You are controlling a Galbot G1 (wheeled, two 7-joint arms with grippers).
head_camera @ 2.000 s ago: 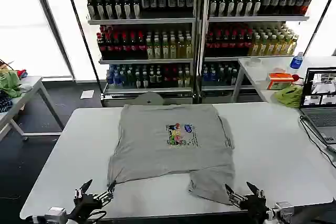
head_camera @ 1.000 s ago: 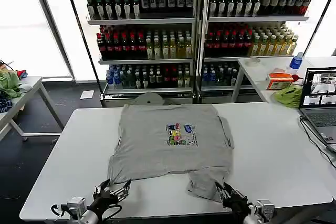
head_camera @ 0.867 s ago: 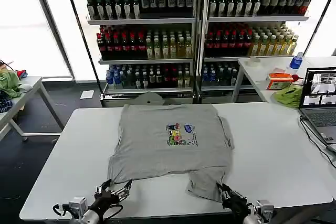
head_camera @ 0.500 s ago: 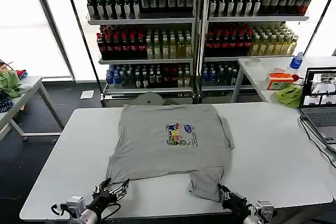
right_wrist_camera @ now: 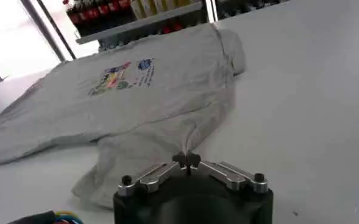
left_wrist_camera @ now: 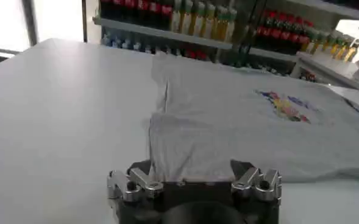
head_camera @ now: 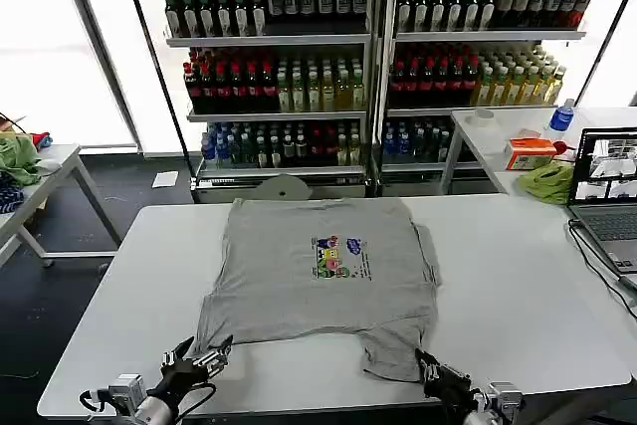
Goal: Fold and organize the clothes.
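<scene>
With the right gripper (right_wrist_camera: 189, 161) pinched on the shirt (head_camera: 323, 271) hem and the left gripper (left_wrist_camera: 194, 180) spread wide at its corner, both needed an even lift.

White table (head_camera: 518, 296) lies bare left and right of the grey shirt (head_camera: 314, 271) (which covers its middle strip), with a laptop (head_camera: 605, 196) and cable crowding the far right edge.
</scene>
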